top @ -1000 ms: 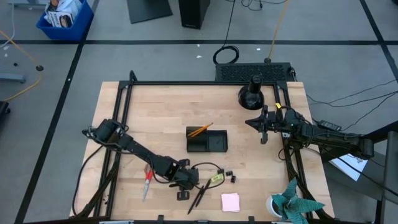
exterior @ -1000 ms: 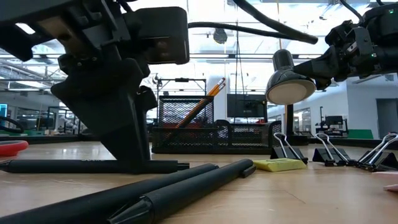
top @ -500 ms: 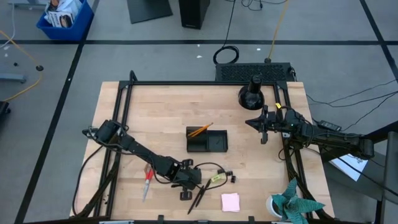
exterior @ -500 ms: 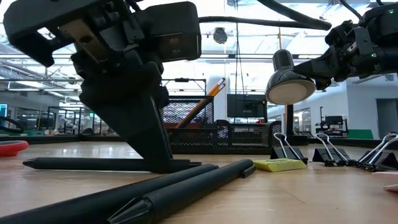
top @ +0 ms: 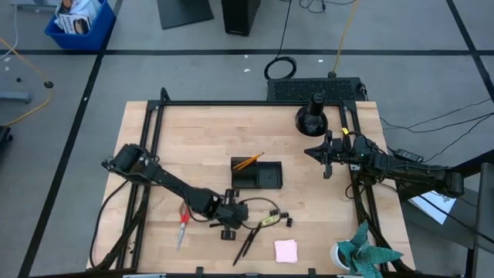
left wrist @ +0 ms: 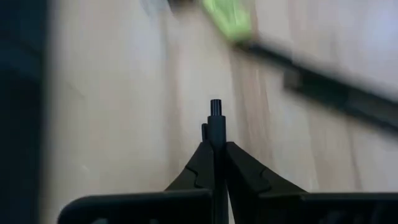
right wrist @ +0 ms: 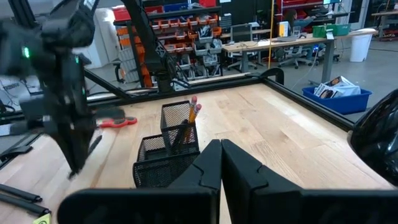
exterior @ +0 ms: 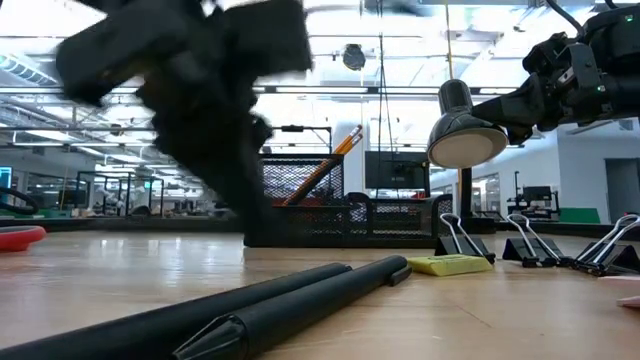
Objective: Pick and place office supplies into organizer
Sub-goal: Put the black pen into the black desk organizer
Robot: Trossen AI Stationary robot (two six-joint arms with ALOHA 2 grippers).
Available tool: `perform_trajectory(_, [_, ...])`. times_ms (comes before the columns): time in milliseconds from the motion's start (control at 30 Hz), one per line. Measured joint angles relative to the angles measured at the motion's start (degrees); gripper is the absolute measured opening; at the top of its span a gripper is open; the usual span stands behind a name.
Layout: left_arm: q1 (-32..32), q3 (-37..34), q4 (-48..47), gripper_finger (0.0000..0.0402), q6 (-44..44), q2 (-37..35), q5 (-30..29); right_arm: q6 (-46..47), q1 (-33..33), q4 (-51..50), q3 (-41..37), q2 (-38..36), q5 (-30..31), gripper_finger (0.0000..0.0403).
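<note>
High view shows the left gripper (top: 229, 224) near the table's front edge, just in front of the organizer (top: 257, 174), its arm stretched low from the left side of the table. Its wrist camera shows the two fingers (left wrist: 200, 168) clenched on a thin black pen (left wrist: 216, 127), whose tip sticks out beyond them above the wood. Half a second ago the pincer stood on the table over that pen; now it has lifted and swung slightly toward the organizer, and in the low view the pen that lay at its foot is gone from the table. Two more black pens (top: 251, 239) lie side by side next to it, with a small yellow item (top: 269, 221) and black binder clips (top: 286, 221) just to their right, a pink sticky-note pad (top: 286, 250) nearer the edge, and red-handled scissors (top: 183, 225) to the left. Orange pencils (top: 248, 161) lean in the organizer's taller compartment. The right gripper (top: 328, 157) waits over the table's right side, fingers pressed together and empty, unmoved.
</note>
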Motion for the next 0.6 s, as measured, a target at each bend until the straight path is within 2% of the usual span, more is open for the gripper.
perform_trajectory(300, [3.46,0.22,4.32,0.0009,12.38,-12.89,-6.08,0.02,0.02,0.01,0.01,-0.01,-0.01,0.0004])
perform_trajectory(467, [7.74,0.36,7.7,0.0013,21.82,-18.7,-4.41,-0.11,0.0,0.0,0.02,0.01,-0.02,0.0004])
perform_trajectory(600, [12.77,0.38,7.76,0.0016,25.43,-21.74,-1.01,0.0,0.0,-0.06,0.0,0.01,-0.02,0.0004])
